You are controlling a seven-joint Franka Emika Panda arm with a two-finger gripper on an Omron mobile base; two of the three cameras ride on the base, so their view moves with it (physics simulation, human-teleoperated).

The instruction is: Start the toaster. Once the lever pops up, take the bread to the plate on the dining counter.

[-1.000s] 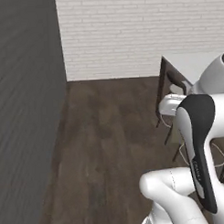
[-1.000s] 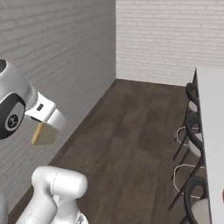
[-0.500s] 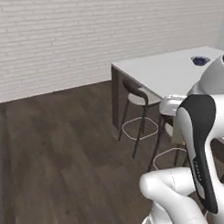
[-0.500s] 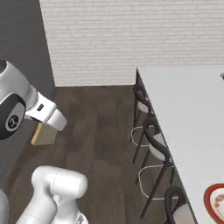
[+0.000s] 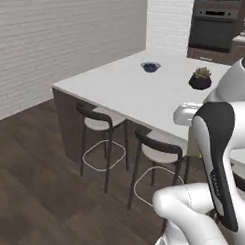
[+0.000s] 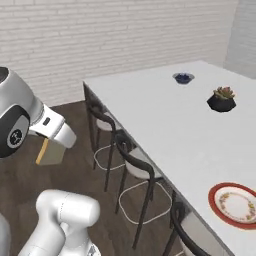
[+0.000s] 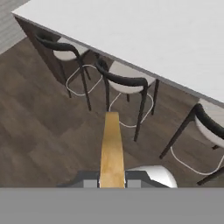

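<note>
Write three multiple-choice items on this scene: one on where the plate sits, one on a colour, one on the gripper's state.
1. Where is the plate?
A. on the dining counter
B. on a chair
C. on the floor

2. What colour is the plate's rim?
A. blue
B. red
C. green

3. What is the gripper doing?
A. standing open
B. pressing the toaster
C. holding the bread

Answers: 1 A, it lies on the white top near the right base view's edge; 2 B, a red ring circles its white centre; 3 C, the hand view shows the slice between the fingers.
</note>
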